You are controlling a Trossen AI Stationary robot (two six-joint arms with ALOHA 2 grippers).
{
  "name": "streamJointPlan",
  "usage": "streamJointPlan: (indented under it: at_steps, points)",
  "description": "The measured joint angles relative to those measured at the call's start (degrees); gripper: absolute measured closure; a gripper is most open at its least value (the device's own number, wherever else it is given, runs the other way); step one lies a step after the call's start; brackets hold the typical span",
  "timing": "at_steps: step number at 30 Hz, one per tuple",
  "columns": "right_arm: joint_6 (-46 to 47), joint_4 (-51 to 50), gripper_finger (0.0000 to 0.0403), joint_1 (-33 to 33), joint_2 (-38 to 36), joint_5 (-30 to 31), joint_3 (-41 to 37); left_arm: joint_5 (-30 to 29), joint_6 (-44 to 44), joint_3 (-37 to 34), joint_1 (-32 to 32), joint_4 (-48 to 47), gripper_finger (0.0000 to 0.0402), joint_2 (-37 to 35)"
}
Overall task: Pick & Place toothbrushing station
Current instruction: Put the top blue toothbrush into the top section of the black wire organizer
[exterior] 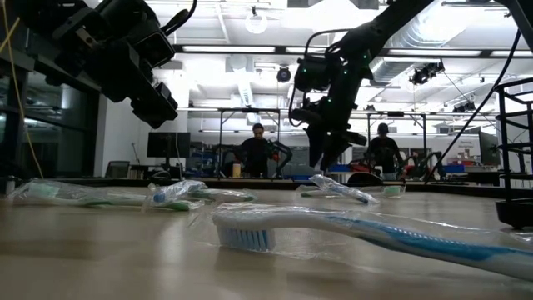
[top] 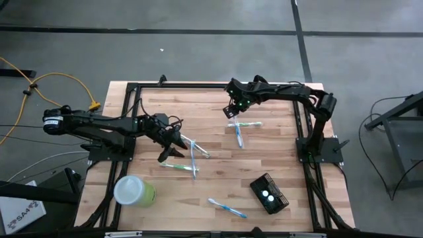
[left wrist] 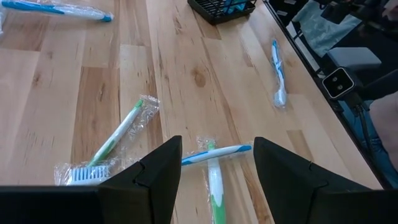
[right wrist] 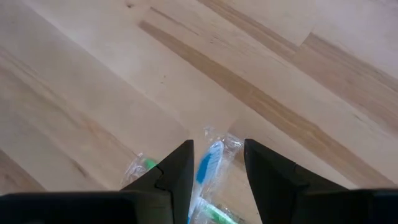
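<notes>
Resting on pale plank tabletop (top: 211, 106): black wire-mesh toothbrushing station (top: 269, 194), crinkly-wrapped toothbrushes (top: 239, 129).

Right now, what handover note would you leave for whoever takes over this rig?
Left gripper: open, empty, above the crossed toothbrushes left of centre.
Right gripper: open, empty, poised over the far toothbrush pair.
Wire-mesh holder: near right; contents unclear.
Another wrapped toothbrush lies at the near edge, green cup near left.
Done: nothing lifted.
Left: every visible toothbrush.
</notes>
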Motion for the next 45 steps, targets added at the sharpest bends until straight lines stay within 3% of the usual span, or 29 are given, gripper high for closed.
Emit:
streamJointPlan:
  at_steps: [10,41,45]
  points:
    - [-1.1,2.8,0.0270,-0.5,4.4,-4.8,0.0,0.3,0.1,0.0,0.0,0.0,0.0206,0.0]
    - [-1.8,4.7,0.0270,-0.4,4.7,-3.2,0.0,1.0,0.1,0.0,0.0,0.0,0.0206,0.0]
    - [-1.8,4.7,0.0284,-0.4,4.7,-3.2,0.0,1.0,0.1,0.0,0.0,0.0,0.0206,0.0]
